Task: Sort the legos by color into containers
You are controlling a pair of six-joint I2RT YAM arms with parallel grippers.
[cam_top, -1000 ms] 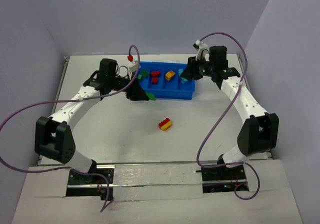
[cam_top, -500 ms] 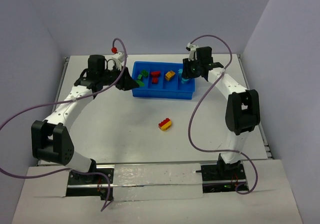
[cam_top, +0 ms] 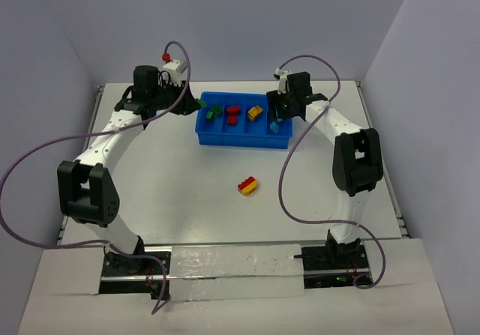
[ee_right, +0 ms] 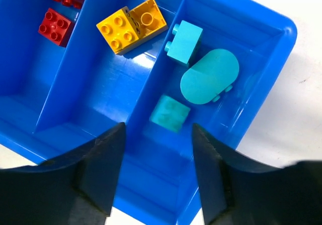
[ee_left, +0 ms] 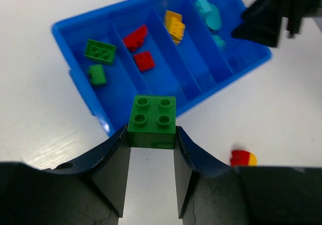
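Two arms [cam_top: 105, 144] stretched toward tray [cam_top: 241, 142], left pincer [ee_left: 151, 134] clamping green brick [ee_left: 152, 119], right pincer [ee_right: 157, 134] parted

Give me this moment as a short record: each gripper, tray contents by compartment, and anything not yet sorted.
left gripper: shut on a green brick, at the tray's left end
right gripper: open, empty, above the teal compartment
tray: left to right in the top view: green bricks, red bricks, yellow bricks, teal pieces
unsorted: red-and-yellow pair, on the table in front of the tray
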